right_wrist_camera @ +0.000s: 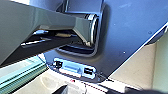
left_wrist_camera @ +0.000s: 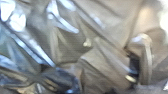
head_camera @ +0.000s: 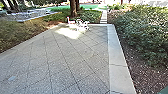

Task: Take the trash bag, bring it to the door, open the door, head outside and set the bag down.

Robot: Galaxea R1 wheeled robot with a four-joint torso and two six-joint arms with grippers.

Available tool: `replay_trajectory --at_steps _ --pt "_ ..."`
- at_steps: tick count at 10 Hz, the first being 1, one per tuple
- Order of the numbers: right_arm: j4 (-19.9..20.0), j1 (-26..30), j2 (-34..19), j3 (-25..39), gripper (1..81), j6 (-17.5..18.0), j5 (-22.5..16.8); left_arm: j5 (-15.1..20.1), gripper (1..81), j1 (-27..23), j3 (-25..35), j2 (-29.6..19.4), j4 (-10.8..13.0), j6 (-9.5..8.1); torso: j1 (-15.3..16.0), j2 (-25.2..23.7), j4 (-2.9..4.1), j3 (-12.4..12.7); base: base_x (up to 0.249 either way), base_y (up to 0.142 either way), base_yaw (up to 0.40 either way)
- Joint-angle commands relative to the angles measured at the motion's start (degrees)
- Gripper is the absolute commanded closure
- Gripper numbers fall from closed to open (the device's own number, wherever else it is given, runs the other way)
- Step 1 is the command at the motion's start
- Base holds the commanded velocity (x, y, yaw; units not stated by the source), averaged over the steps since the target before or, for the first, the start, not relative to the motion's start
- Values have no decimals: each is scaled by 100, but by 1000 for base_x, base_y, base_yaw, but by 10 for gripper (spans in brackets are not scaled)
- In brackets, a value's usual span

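Filling the left wrist view: one trash bag [left_wrist_camera: 100, 58], brownish, glossy, creased, close to that wrist's camera. Left gripper, right gripper: apart, together or clamped, I cannot tell. From the robot: paved patio [head_camera: 62, 65], joints running diagonally; white outdoor chairs [head_camera: 84, 24] at its far edge, 12 o'clock; tree trunk [head_camera: 73, 9] behind them; pale concrete border [head_camera: 120, 57], 1 o'clock; leafy shrubs [head_camera: 145, 32], 2 o'clock.

It is an outdoor paved yard [head_camera: 67, 55], bordered by bushes [head_camera: 145, 32], with pale chairs [head_camera: 83, 24] near its far edge.
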Motion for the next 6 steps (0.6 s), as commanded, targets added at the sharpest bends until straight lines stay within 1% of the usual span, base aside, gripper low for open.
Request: replay_trajectory --at_steps 1,2,3,4,6 --pt "-13 65 131 85 10 -21 -422 841 811 -969 -68 -422 -352 22 0 0 0 0 0 0 0" --pt "-13 65 131 85 10 -21 -422 868 811 -1128 -103 -440 -395 13 0 0 0 -2 0 0 0" --pt "-13 65 131 85 10 -21 -422 1070 811 -1338 -182 -457 -439 13 0 2 0 -2 0 0 0" --pt "-4 56 131 85 10 -21 -422 1358 811 -1557 -347 -431 -466 13 0 2 0 -2 0 0 0" --pt "-4 65 122 85 10 -21 -422 1782 811 -1962 -683 -448 -589 13 0 2 0 -5 0 0 0"
